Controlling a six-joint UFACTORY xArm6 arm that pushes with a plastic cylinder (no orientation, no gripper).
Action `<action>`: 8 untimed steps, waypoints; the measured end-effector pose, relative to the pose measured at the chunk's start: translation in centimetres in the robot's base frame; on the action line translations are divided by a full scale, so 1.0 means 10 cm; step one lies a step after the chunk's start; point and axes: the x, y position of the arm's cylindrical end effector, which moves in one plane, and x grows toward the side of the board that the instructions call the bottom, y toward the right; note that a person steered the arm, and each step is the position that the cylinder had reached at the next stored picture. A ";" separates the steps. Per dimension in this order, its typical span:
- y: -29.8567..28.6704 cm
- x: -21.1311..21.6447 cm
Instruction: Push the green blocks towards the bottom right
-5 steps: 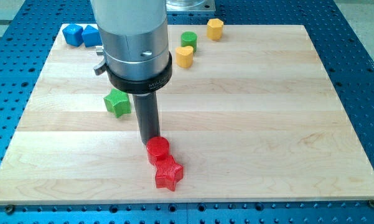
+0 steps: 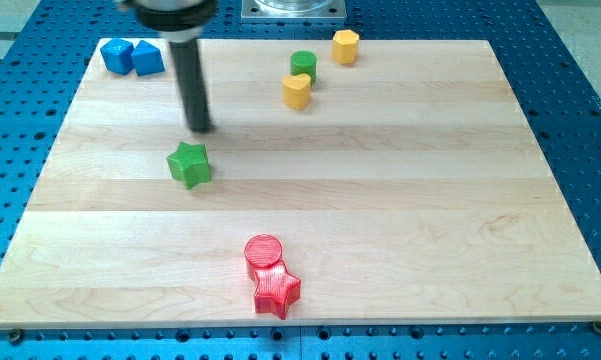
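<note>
A pale wooden tabletop [image 2: 400, 180], made of glued planks running left to right, is seen on a blue perforated metal base [image 2: 580, 120]. A grey metal mounting plate [image 2: 294, 9] is visible at the view's top. Lighting is even, with soft shadows.

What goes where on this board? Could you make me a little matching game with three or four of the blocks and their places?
Things:
1. green star
2. red star
3. blue blocks
4. green cylinder

Places:
A. the view's top left corner
B. near the view's bottom edge, touching the red cylinder
C. just below my tip, apart from it
D. near the view's top, beside a yellow block

Pairs: 1-C, 2-B, 3-A, 4-D
</note>
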 end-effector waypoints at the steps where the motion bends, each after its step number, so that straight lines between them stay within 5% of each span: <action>1: 0.01 0.56; 4: 2.89 1.74; 5: 3.32 1.89; 7: 1.94 1.45; 8: 1.08 0.67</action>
